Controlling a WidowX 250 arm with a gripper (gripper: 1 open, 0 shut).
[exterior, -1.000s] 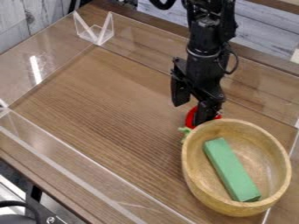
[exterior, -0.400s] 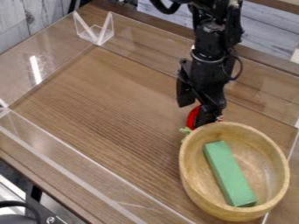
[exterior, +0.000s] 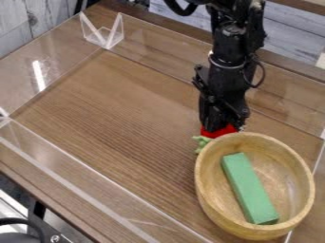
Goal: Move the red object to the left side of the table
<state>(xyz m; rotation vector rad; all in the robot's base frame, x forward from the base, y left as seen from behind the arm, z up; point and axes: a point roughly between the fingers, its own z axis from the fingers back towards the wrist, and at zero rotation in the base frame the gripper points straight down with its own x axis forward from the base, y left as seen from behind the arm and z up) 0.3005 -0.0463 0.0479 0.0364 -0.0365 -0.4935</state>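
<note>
Camera view: red object is gripped by the nearly closed pincer; smooth, probably light, its rounded middle is best grasped.

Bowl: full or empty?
Neither quite: the bowl holds one green block, lying flat inside it, with bare wood showing around the block.

Single robot arm, black, entering at top edge of view, upper right of centre; cables looped alongside. Wrist approx. vertical, directed downward. Gripper at lower end of arm, pointing down, fingers close tog.; exact gap btwn. fingertips not discernible at this res.
</note>
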